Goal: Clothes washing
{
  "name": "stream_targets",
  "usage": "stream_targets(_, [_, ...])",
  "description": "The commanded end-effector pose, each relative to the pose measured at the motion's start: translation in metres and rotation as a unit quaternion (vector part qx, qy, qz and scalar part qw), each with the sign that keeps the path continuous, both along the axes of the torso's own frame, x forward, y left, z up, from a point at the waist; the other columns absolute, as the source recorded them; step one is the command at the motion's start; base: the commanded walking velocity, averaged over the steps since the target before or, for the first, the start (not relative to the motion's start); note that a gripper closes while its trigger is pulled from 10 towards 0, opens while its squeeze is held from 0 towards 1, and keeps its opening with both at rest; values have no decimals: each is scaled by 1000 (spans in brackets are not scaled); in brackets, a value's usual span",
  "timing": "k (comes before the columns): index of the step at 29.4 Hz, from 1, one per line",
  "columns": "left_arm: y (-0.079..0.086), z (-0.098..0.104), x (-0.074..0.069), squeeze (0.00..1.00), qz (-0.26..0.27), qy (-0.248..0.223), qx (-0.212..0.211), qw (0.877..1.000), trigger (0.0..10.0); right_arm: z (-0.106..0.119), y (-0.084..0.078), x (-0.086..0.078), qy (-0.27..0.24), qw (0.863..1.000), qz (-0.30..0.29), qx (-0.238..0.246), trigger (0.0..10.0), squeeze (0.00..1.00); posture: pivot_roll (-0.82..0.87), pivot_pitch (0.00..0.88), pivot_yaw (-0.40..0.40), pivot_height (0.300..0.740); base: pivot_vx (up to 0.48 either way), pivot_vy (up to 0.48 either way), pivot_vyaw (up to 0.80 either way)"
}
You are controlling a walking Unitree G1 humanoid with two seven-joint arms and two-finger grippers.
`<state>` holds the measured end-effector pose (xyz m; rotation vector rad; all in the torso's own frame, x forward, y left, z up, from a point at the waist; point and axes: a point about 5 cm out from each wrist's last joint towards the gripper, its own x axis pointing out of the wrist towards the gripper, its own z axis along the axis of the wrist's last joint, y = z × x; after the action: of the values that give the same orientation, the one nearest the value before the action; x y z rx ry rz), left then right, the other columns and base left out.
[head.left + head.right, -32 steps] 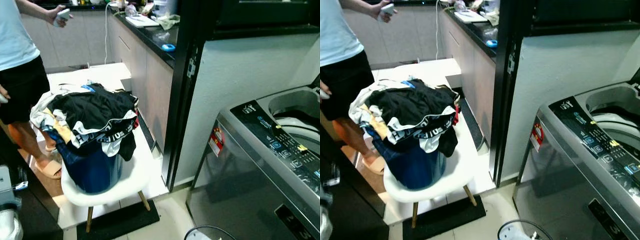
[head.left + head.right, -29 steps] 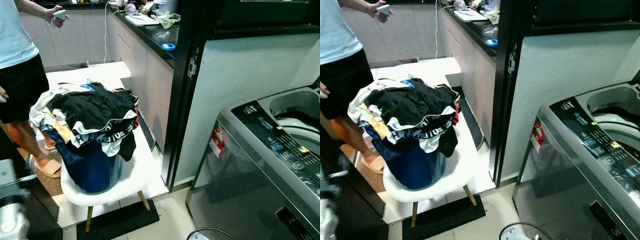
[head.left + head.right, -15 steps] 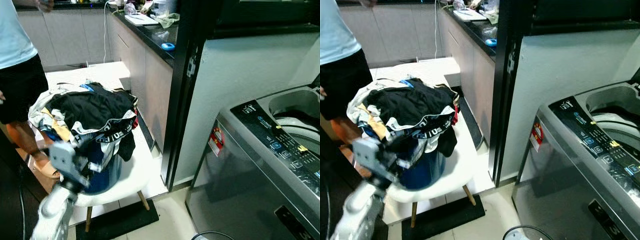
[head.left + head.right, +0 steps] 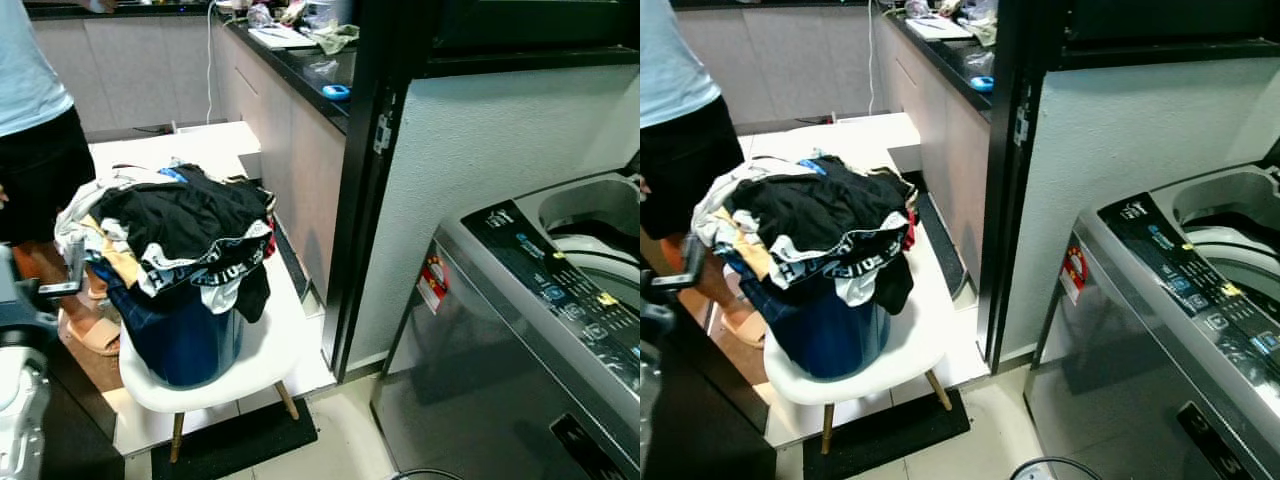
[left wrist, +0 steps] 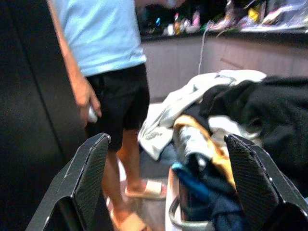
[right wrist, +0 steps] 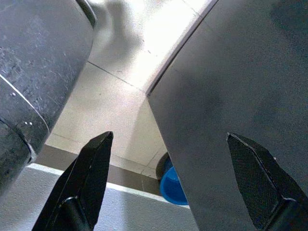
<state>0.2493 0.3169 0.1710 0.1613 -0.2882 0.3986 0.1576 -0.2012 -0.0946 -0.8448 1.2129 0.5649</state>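
My left claw (image 5: 163, 178) is raised at my left side, fingers spread wide and holding nothing, just short of the clothes (image 4: 180, 225). They are heaped over the rim of a blue basket (image 4: 185, 340) that sits on a white chair (image 4: 265, 340). My right claw (image 6: 166, 178) hangs low, also spread, over the tiled floor (image 6: 115, 96) beside the washer (image 4: 540, 320), whose tub stands open on my right. Beyond the chair a person (image 4: 35, 120) in black shorts stands, and farther back runs the dark-topped kitchen counter (image 4: 310, 60).
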Motion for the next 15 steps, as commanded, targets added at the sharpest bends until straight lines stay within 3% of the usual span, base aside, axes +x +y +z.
stream_targets(1, [1,-3,6,0,-2,19,-6,1000,10000,-1,-3,-4,4,1000,-3,-6,10000,0,66,0,-70,740,0,0,0])
stream_targets(8, [-20,-7,33,0,-53,40,-21,998,10000,-2,-5,-8,11,1000,-3,-10,10000,0,68,0,-77,740,0,0,0])
stream_targets(12, [-48,-4,55,0,-111,69,31,991,10000,-3,-7,-10,15,1000,-8,-13,10000,0,60,0,-72,740,0,0,0])
stream_targets(15, [-58,-5,59,0,-130,83,48,987,10000,-3,-9,-11,16,1000,-11,-14,10000,0,50,0,-69,740,0,0,0])
